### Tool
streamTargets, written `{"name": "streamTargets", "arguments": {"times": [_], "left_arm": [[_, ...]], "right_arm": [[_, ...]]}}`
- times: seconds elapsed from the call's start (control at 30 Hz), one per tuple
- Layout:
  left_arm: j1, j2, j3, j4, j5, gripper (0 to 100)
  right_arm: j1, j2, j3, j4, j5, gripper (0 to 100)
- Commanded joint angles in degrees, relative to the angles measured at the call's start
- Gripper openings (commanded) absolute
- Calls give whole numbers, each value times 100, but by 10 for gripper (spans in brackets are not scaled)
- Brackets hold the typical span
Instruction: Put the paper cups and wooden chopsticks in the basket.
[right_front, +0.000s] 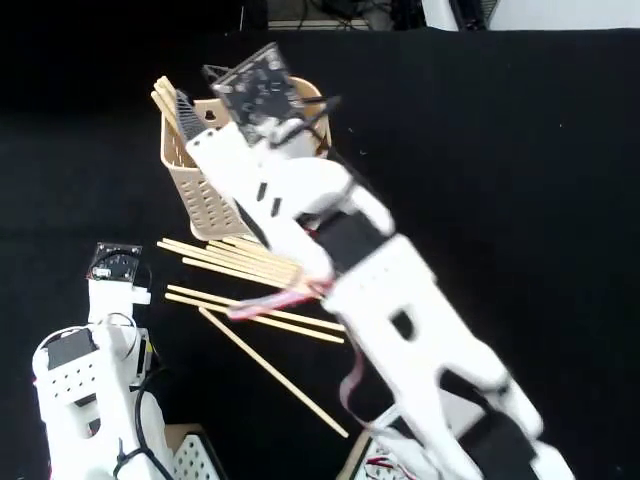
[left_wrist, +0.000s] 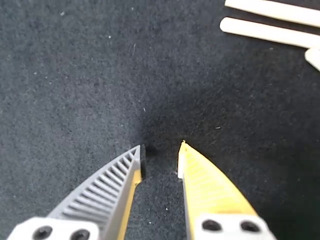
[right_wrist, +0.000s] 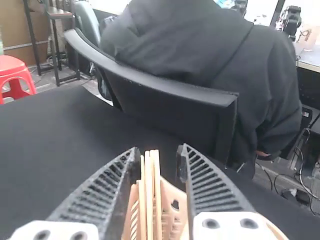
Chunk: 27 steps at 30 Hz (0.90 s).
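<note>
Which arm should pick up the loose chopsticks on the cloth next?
Left. The left gripper, open, hangs over the black cloth beside the loose wooden chopsticks; the right gripper is away at the beige slotted plastic basket, straddling other chopsticks.

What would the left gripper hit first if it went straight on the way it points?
The left gripper would likely meet the black tabletop first; the chopsticks lie off its line.

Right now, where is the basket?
In the high view the basket sits upper left of centre, under the right gripper, loose chopsticks lying just below it.
</note>
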Motion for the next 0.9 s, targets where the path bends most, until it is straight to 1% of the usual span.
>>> {"name": "streamTargets", "arguments": {"times": [0.0,0.13,0.2,0.3,0.37,0.4,0.47,0.6,0.67,0.8,0.87], "left_arm": [[101,-44,4,-79,-9,145],[101,-44,4,-79,-9,145],[101,-44,4,-79,-9,145],[101,-44,4,-79,-9,145],[101,-44,4,-79,-9,145],[101,-44,4,-79,-9,145],[101,-44,4,-79,-9,145],[101,-44,4,-79,-9,145],[101,-44,4,-79,-9,145],[101,-44,4,-79,-9,145],[101,-44,4,-79,-9,145]], "right_arm": [[35,-673,-505,1969,0,134],[35,-673,-479,3719,0,135],[26,-585,-374,4404,0,145],[-246,-549,57,5134,9,204],[-475,-514,576,5319,9,230],[-615,-505,927,5284,35,231],[-835,-444,1727,4853,246,230],[-923,-224,3292,3182,352,233],[-932,4,3635,2637,352,234],[-958,637,3512,2532,352,234],[-1116,998,3415,2532,352,234]]}}
